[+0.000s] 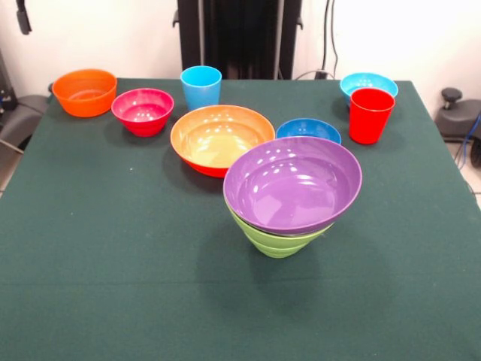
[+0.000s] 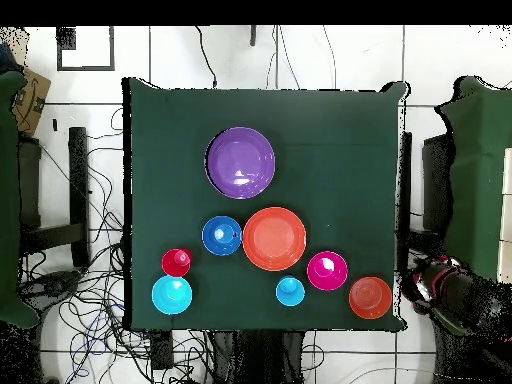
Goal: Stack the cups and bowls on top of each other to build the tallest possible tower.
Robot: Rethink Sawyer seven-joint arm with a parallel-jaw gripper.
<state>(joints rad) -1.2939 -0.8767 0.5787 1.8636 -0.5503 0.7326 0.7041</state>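
Note:
A large purple bowl sits tilted on nested lime green bowls, forming the tower at mid table; only the purple bowl shows in the overhead view. Behind it stand a large orange bowl and a dark blue bowl. The red cup stands in front of a light blue bowl. The light blue cup, a magenta-red bowl and a small orange bowl line the far edge. My gripper is drawn back off the table's side, apart from everything.
The robot's pedestal stands behind the table's far edge. Cables and equipment lie on the floor around the table. The green cloth table is bare on the camera's side of the tower.

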